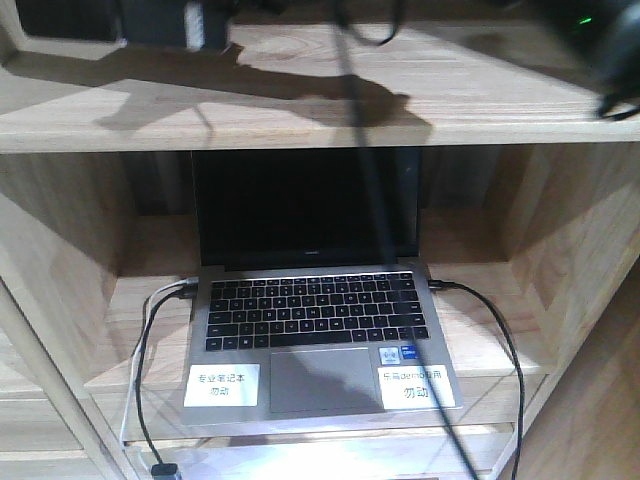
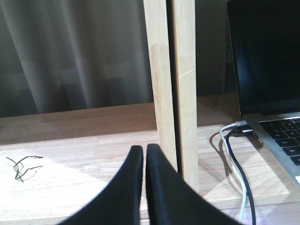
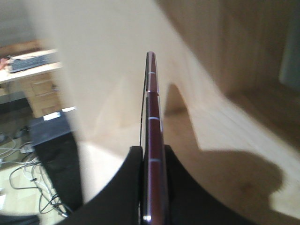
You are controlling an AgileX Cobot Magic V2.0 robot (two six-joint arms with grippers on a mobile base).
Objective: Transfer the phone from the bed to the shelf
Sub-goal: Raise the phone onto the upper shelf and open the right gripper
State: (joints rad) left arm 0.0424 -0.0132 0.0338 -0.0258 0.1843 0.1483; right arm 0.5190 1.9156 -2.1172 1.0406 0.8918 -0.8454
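Right tool [image 3: 151, 157] pinches phone [image 3: 153, 117] edge-on, just above shelf [image 3: 220, 136] board. Left tool [image 2: 144, 159] pressed together, empty, by the upright. To do it well: lower slow, tip phone flat, let go once it rests, w/ room from laptop [image 1: 320, 340].

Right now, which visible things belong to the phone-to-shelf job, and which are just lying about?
Job:
phone, edge-on, clamped in the right gripper
shelf

Lying about:
laptop, open on a lower board
cables plugged into its side
left gripper, shut, holding nothing
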